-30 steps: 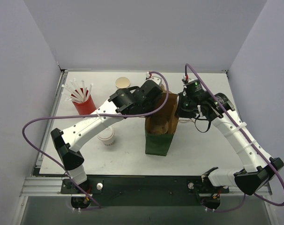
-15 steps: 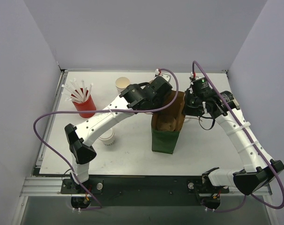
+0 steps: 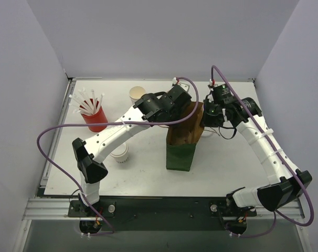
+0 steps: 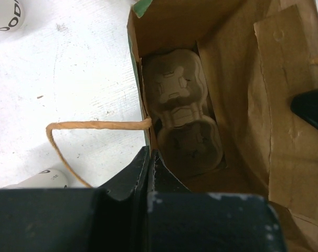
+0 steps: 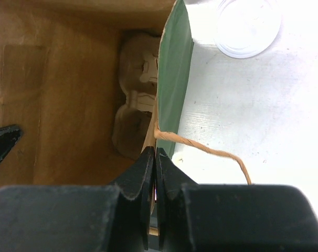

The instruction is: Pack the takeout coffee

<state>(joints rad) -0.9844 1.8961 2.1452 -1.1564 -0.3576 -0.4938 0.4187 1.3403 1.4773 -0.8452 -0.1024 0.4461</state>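
Table (image 3: 148, 176) takes up most of the top view, and the two arms arch over its middle. The bag (image 3: 179, 157), green outside and brown inside, stands upright there with its mouth open.

The left gripper (image 4: 150, 157) is pinched tight on the bag's left rim. The right gripper (image 5: 155, 155) is pinched the same way on the right rim. From above, both sets of fingertips are hidden under the wrists.

The carrier (image 4: 182, 115) lies at the bottom of the bag. Two of its wells show, and the bag walls cut off the rest.

A red straw cup (image 3: 94, 118) stands far left. The coffee cup (image 3: 137, 94) stands on the table at the back, left of the bag and apart from it. Its lower part is hidden behind the left arm, and part of its print reads "OOD". A second white cup (image 3: 118, 153) sits half under that arm. The lid (image 5: 247, 23) lies right of the bag and is cut off by the frame's top.
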